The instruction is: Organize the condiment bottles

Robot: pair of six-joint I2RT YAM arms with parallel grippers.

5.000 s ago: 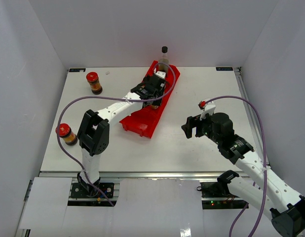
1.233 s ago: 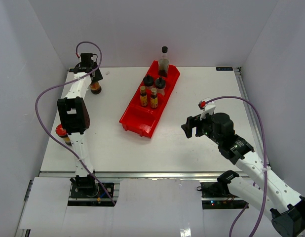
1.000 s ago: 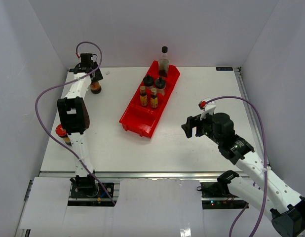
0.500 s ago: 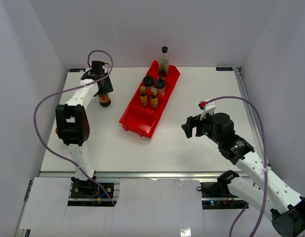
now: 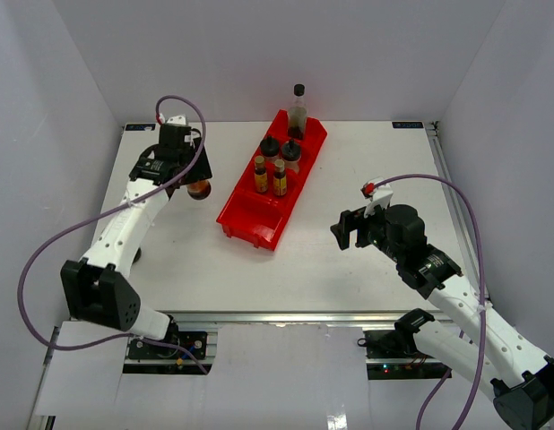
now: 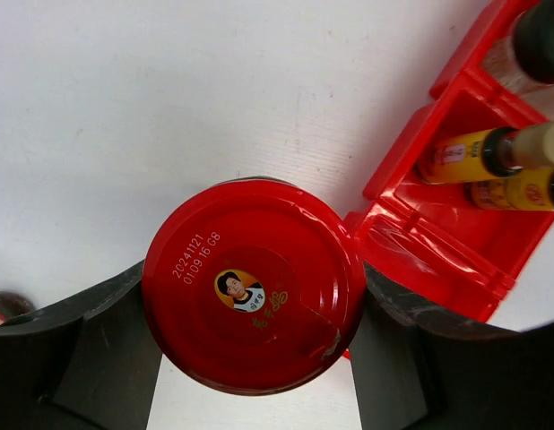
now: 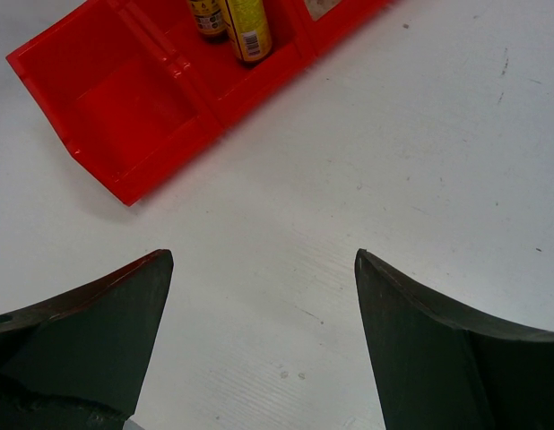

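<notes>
**Overhead and wrist views, sorting of condiment bottles.** The left gripper (image 5: 194, 179) is clamped on a squat red-lidded jar (image 6: 253, 287). One dark finger (image 6: 89, 358) presses against each side of the jar, just under the lid. The jar is tilted and held in the air just left of the long red tray (image 5: 250, 235), level with the tray's middle. Its base is well clear of the white table (image 5: 367, 152).

The lid carries a printed date code and a small round portrait badge. In the left wrist view, the lid's rim overlaps the tray's outer wall.

Inside the tray, all upright:
- a tall clear black-capped bottle (image 5: 298, 109) at the far end
- two stubby black-capped shakers (image 5: 270, 148) side by side, next toward the arms
- two slim yellow-labelled bottles (image 5: 260, 175), also paired, one step nearer

The right gripper (image 5: 347, 231) hangs over the table to the right of the tray and well apart from it. Its jaws are spread wide with nothing between them. Its wrist camera looks down past both fingers at the table and the tray's near end.
</notes>
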